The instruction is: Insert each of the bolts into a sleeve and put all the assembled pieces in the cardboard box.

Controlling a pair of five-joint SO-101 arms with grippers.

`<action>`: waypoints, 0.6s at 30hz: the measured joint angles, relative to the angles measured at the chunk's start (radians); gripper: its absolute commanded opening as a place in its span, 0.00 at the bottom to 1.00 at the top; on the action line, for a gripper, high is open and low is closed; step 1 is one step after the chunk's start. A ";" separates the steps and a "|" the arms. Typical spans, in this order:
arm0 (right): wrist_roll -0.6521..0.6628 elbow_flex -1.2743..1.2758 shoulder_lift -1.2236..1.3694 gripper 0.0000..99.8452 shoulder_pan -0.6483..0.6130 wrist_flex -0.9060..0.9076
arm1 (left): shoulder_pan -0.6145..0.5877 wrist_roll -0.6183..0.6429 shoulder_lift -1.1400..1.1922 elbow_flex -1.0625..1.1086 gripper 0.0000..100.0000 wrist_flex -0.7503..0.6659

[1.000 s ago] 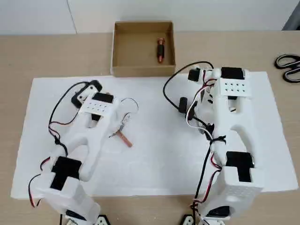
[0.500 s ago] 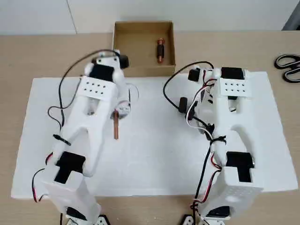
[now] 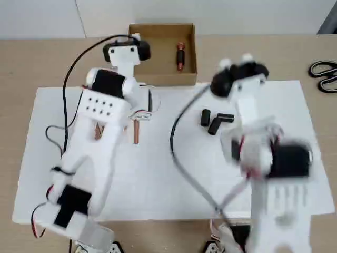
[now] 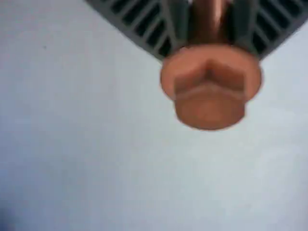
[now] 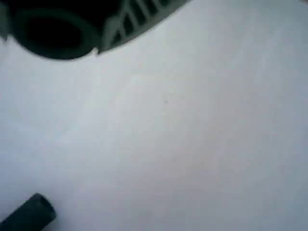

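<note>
My left gripper is shut on a copper bolt, which hangs over the white mat just in front of the cardboard box. In the left wrist view the bolt's hex head points at the camera from between the ribbed fingers. One assembled bolt and sleeve lies inside the box. Three black sleeves lie on the mat at centre right. My right gripper holds a black sleeve end-on above the mat, with another sleeve lying below.
The white mat covers most of the wooden table. Scissors lie at the far right edge. A copper-coloured piece shows through a gap in the left arm. The right arm stands raised over the mat's right half.
The left arm has swung toward the box with the bolt, which now hangs upright. The right arm has lifted and pulled back, uncovering the sleeves on the mat.
</note>
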 measured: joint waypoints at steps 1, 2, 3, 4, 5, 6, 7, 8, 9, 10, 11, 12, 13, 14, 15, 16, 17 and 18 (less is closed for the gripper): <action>0.000 0.054 -0.058 0.00 -0.006 -0.011 | 0.008 -0.003 -0.026 0.000 0.01 0.000; 0.000 0.109 -0.115 0.00 -0.006 -0.034 | 0.008 -0.005 -0.046 0.000 0.01 0.000; 0.000 0.166 -0.166 0.00 -0.003 -0.060 | 0.008 -0.002 -0.060 0.000 0.01 -0.005; 0.000 0.224 -0.213 0.00 0.005 -0.092 | 0.008 0.000 -0.072 0.000 0.01 -0.006; 0.000 0.279 -0.259 0.00 0.011 -0.127 | 0.008 0.000 -0.080 0.000 0.01 -0.006; 0.000 0.334 -0.305 0.00 0.014 -0.170 | 0.009 0.000 -0.087 0.000 0.01 -0.006; 0.000 0.394 -0.353 0.00 0.015 -0.216 | 0.015 0.000 -0.091 0.000 0.01 -0.006; 0.000 0.451 -0.397 0.00 0.014 -0.265 | 0.017 0.002 -0.092 0.000 0.01 -0.008; 0.000 0.512 -0.440 0.00 0.012 -0.319 | 0.017 0.009 -0.092 0.000 0.01 -0.012; 0.000 0.571 -0.480 0.00 0.012 -0.371 | 0.017 0.023 -0.092 0.000 0.01 -0.021; 0.000 0.629 -0.517 0.00 0.002 -0.428 | 0.017 0.034 -0.092 0.000 0.01 -0.034; 0.000 0.687 -0.552 0.00 -0.009 -0.485 | 0.017 0.044 -0.092 0.000 0.01 -0.044; 0.000 0.747 -0.586 0.00 -0.025 -0.539 | 0.017 0.049 -0.092 0.000 0.01 -0.060; 0.000 0.804 -0.618 0.00 -0.043 -0.589 | 0.017 0.052 -0.092 0.000 0.01 -0.075; 0.000 0.861 -0.647 0.00 -0.055 -0.634 | 0.017 0.057 -0.092 0.000 0.01 -0.092; 0.000 0.911 -0.674 0.00 -0.072 -0.666 | 0.017 0.064 -0.092 0.000 0.01 -0.107; 0.000 0.959 -0.698 0.00 -0.086 -0.692 | 0.017 0.083 -0.092 0.000 0.01 -0.126; 0.000 0.999 -0.726 0.00 -0.104 -0.707 | 0.018 0.097 -0.092 0.000 0.01 -0.143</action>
